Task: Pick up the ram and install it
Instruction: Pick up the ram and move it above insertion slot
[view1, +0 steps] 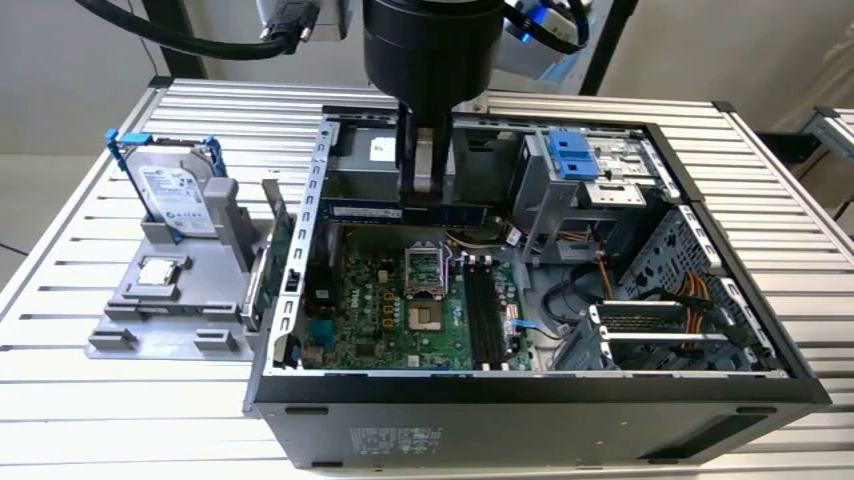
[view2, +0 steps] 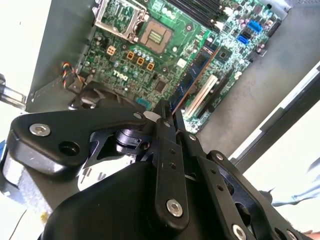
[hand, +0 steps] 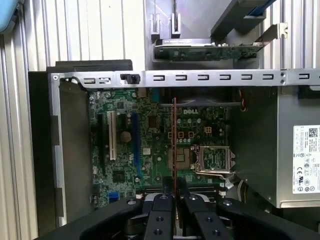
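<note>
On the slatted metal table (view1: 107, 420), the open computer case (view1: 534, 410) lay on its side. Your gripper (view1: 427, 203) was clamped on the ram (view1: 367, 211), holding it on edge above the motherboard (view1: 374, 310).

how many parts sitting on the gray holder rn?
3 on the holder: hard drive upright at the back in the exterior view, chip flat in front of it, green card on edge beside the case. Anything smaller behind them may be hidden.

Bright, even light; the second wrist view's background glares white.
</note>
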